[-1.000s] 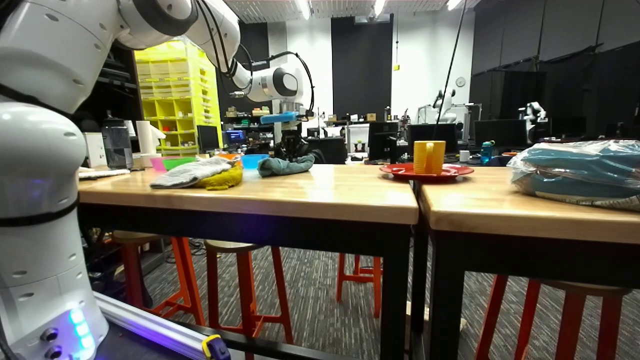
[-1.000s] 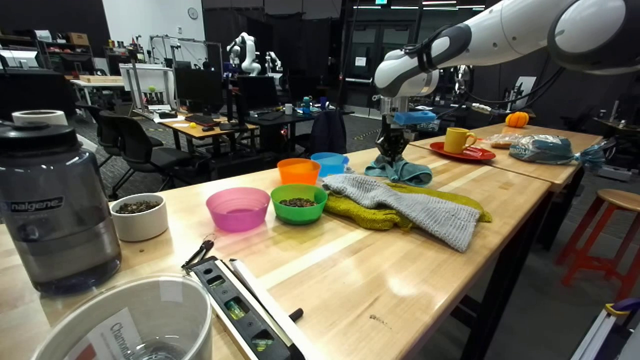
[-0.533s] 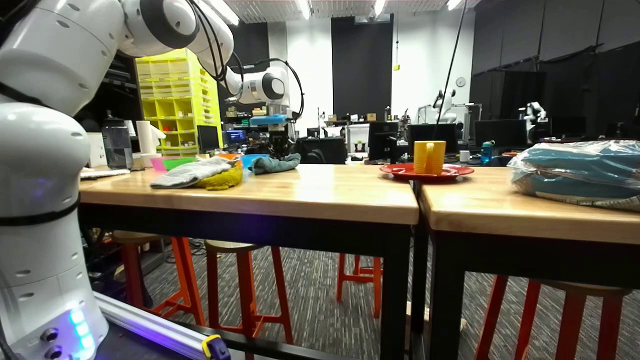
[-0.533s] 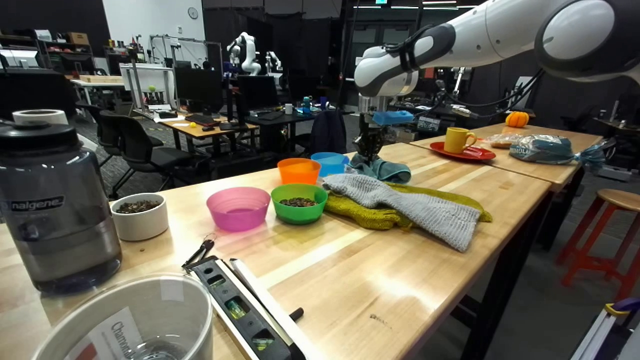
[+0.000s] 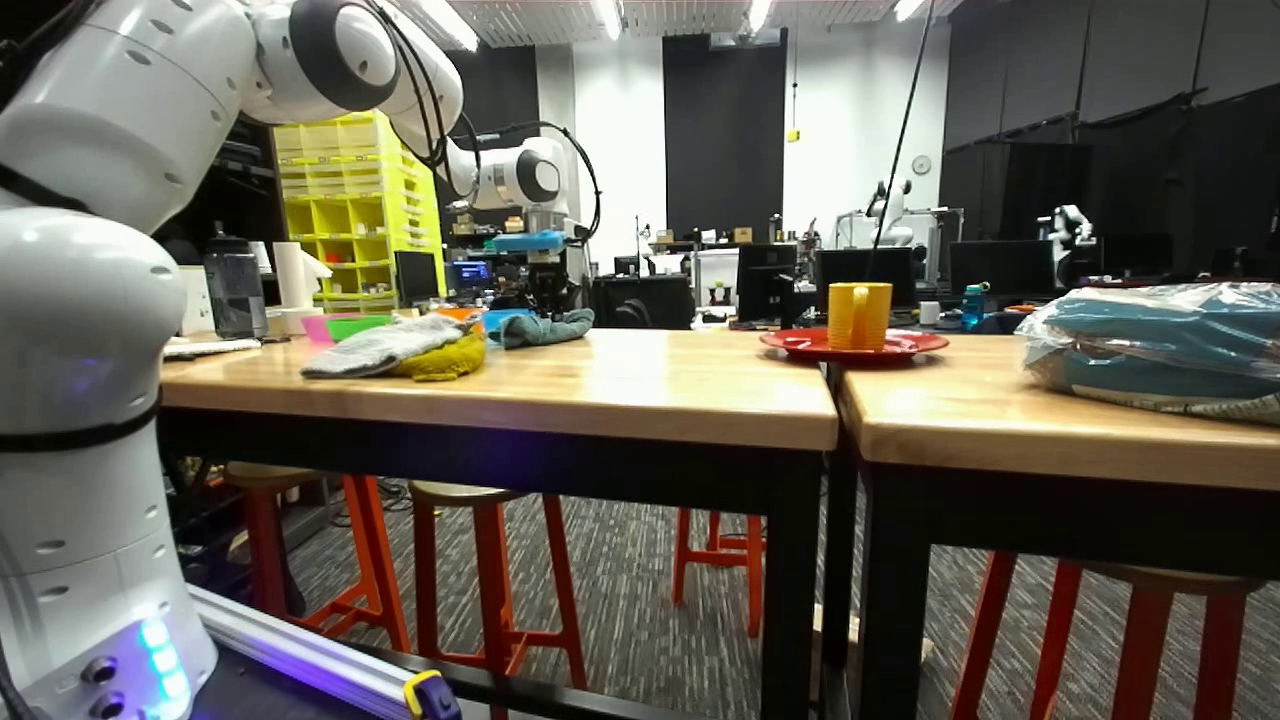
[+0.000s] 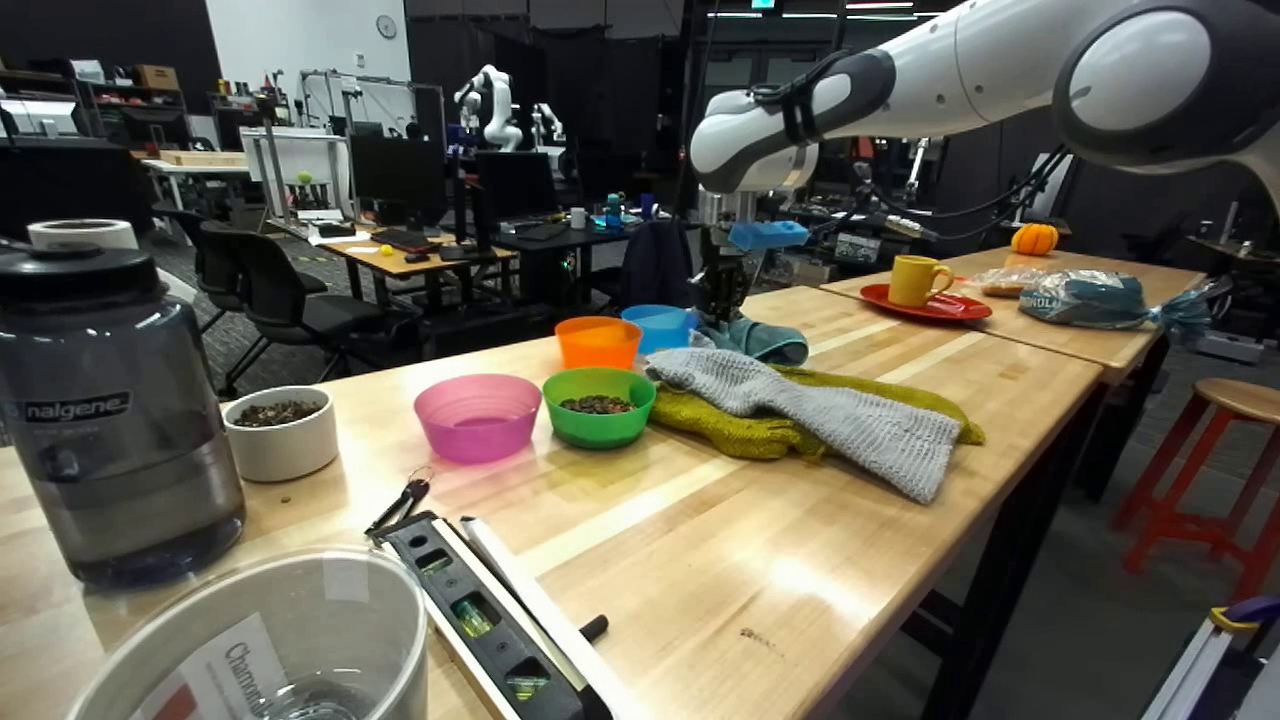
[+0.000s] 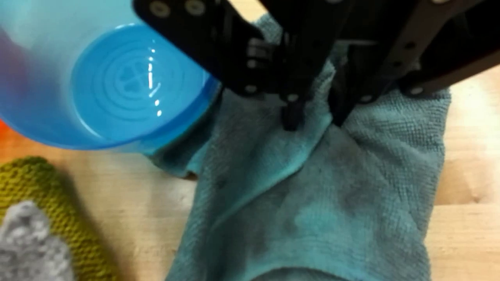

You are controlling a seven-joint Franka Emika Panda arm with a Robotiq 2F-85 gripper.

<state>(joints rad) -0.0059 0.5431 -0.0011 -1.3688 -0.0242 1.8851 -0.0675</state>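
Pink bowl (image 6: 477,440), green bowl (image 6: 597,431), orange bowl (image 6: 598,350) and blue bowl (image 6: 655,330): four. Teal cloth (image 6: 765,342), grey cloth (image 6: 800,405) and mustard cloth (image 6: 740,436): three. Near surface (image 6: 720,550) and far surface (image 6: 1085,345): two. One yellow mug (image 6: 912,280), one red plate (image 6: 957,307), one water bottle (image 6: 120,430), one white pot (image 6: 290,450), one spirit level (image 6: 470,615). Far right, one pumpkin (image 6: 1034,238) and what look like two plastic bags (image 6: 1085,300), poorly resolved.

Rumpled teal cloth (image 7: 324,191) on the table (image 6: 700,560), just beside the blue bowl (image 7: 117,89), a fold between the jaws.
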